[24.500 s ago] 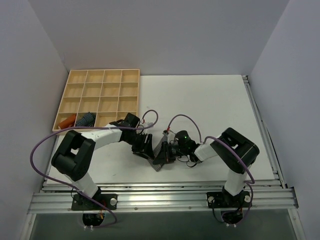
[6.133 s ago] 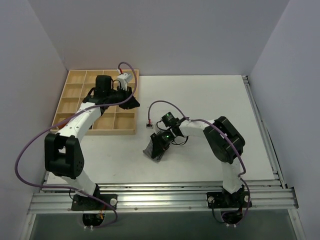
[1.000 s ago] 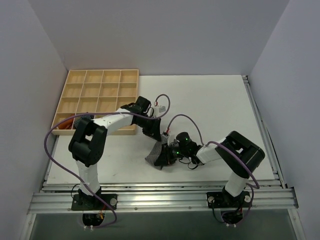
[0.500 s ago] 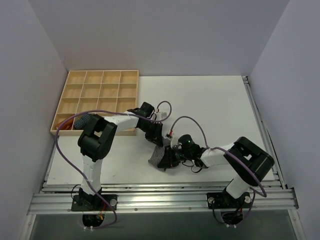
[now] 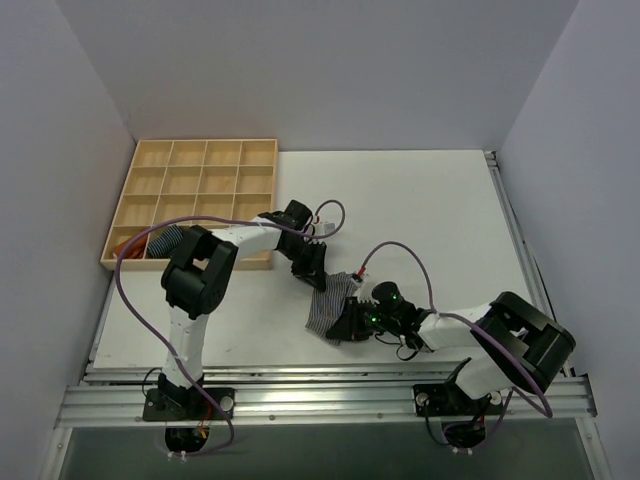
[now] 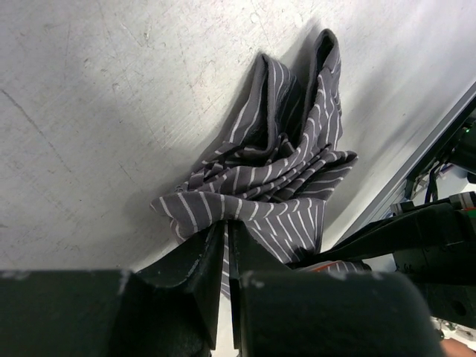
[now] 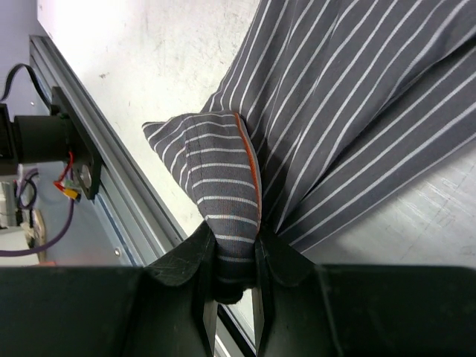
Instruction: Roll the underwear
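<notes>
Nearest the rail, the right gripper (image 7: 230,275) is clamped on a folded corner of the underwear (image 5: 330,303). It has dragged that end further from the wooden tray (image 5: 205,141) over the last second. The left gripper (image 6: 227,238) has just pinched shut on the end nearer the tray. So both ends are held, but it's a crumpled heap (no roll yet, I'd say). Tray's near row holds a blue striped roll (image 5: 170,240) and an orange item; the other cells in view look bare.

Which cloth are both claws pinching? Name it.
The grey striped underwear on the table: left claw and right claw each grip a fold. The blue roll lies in the tray, untouched.
</notes>
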`<state>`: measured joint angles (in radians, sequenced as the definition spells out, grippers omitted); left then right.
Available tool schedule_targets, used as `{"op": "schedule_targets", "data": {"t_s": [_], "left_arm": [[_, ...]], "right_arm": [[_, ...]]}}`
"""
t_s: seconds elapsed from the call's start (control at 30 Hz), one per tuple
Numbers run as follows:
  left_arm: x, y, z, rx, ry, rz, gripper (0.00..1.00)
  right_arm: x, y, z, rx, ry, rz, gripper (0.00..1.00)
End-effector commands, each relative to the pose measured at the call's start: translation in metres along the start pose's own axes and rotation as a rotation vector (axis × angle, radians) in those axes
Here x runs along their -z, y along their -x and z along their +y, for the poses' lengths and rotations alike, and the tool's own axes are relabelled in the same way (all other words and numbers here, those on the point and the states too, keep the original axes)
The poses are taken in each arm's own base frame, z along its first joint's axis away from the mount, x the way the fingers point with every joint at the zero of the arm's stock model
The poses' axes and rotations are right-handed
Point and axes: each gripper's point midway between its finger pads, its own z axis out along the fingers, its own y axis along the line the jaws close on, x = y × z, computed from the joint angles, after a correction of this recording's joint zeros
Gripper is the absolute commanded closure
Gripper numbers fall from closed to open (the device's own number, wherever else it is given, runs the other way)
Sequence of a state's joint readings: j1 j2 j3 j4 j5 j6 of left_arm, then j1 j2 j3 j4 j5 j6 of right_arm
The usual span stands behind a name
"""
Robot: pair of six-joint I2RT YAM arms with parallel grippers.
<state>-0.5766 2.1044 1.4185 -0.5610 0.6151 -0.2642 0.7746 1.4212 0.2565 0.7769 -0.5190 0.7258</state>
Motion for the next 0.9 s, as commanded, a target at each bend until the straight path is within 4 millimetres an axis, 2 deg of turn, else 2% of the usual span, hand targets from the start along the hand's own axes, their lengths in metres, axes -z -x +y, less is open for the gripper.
{"op": "schedule_targets", "data": {"t_s": [0.0, 0.17, 0.3, 0.33, 0.4, 0.47, 0.53, 0.63, 0.67, 0.77, 0.8, 0.83, 0.87], "left_arm": [[0.003, 0.026, 0.022, -0.010, 0.095, -0.093, 0.85], [0.003, 0.021, 0.030, 0.014, 0.125, -0.077, 0.86], [0.018, 0.033, 0.025, -0.022, 0.109, -0.142, 0.86], [0.032, 0.045, 0.014, -0.057, 0.088, -0.198, 0.85], [0.054, 0.059, 0.010, -0.077, 0.086, -0.269, 0.84], [0.085, 0.076, -0.006, -0.116, 0.051, -0.353, 0.78], [0.116, 0.089, -0.009, -0.117, 0.038, -0.421, 0.75], [0.154, 0.096, -0.014, -0.104, 0.011, -0.463, 0.75], [0.164, 0.098, -0.007, -0.103, 0.067, -0.477, 0.80], [0.200, 0.100, -0.015, -0.232, 0.262, -0.524, 0.84], [0.220, 0.102, -0.018, -0.260, 0.344, -0.590, 0.84], [0.222, 0.104, -0.019, -0.278, 0.357, -0.627, 0.86], [0.228, 0.103, -0.020, -0.198, 0.342, -0.675, 0.87]], "right_arm": [[-0.001, -0.019, -0.005, -0.067, -0.008, 0.048, 1.00], [-0.003, -0.034, -0.017, -0.123, -0.034, 0.064, 1.00], [-0.006, -0.037, -0.019, -0.114, -0.033, 0.084, 1.00], [-0.007, -0.036, -0.018, -0.115, -0.030, 0.081, 1.00], [-0.008, -0.033, -0.016, -0.113, -0.023, 0.074, 1.00], [-0.008, -0.032, -0.014, -0.107, -0.016, 0.073, 1.00], [-0.008, -0.031, -0.014, -0.086, -0.016, 0.076, 1.00], [-0.009, -0.032, -0.017, -0.069, -0.030, 0.093, 1.00], [-0.011, -0.033, -0.017, -0.062, -0.031, 0.100, 1.00], [-0.013, -0.032, -0.015, -0.055, -0.014, 0.106, 1.00], [-0.015, -0.031, -0.014, -0.049, -0.009, 0.105, 1.00], [-0.015, -0.032, -0.013, -0.047, -0.004, 0.113, 1.00], [-0.016, -0.032, -0.014, -0.044, -0.002, 0.117, 1.00]]}}
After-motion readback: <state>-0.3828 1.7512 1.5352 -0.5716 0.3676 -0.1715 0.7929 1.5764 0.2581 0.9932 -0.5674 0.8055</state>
